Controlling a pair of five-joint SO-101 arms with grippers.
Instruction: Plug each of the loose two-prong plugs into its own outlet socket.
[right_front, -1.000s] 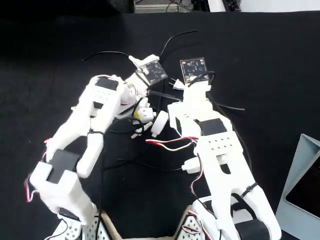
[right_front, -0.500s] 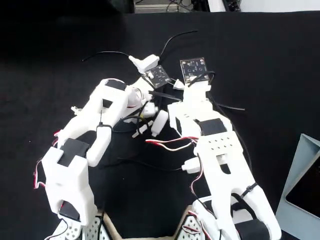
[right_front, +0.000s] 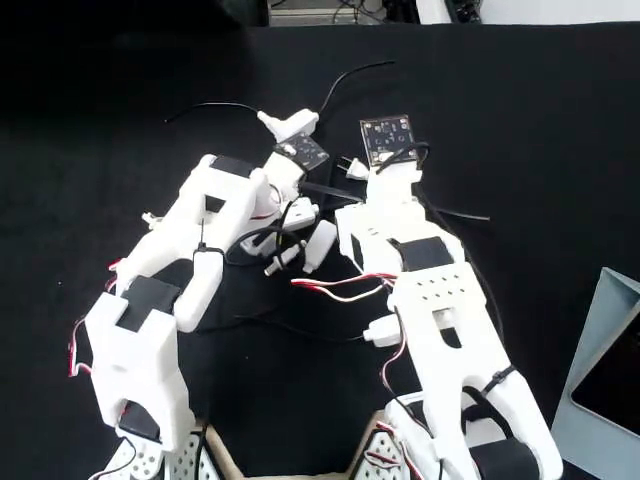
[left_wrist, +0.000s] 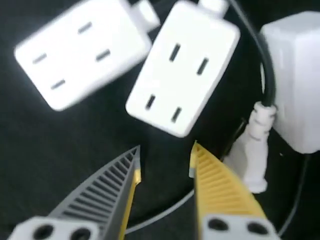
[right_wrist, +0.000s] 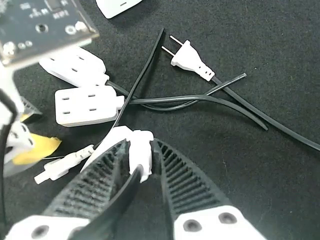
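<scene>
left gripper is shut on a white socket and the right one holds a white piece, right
No: the left gripper is open, just short of the nearer socket, as the left wrist view shows. The right gripper does hold a white piece.

high view looks down over table (right_front: 520, 120); wrist views close, facing down, share white outlet sockets (right_wrist: 87, 106).

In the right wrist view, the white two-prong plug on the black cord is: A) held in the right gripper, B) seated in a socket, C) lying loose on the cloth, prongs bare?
C: the two-prong plug lies on the black cloth with both prongs exposed, apart from the outlet block, while the right gripper is shut on another white piece.
</scene>
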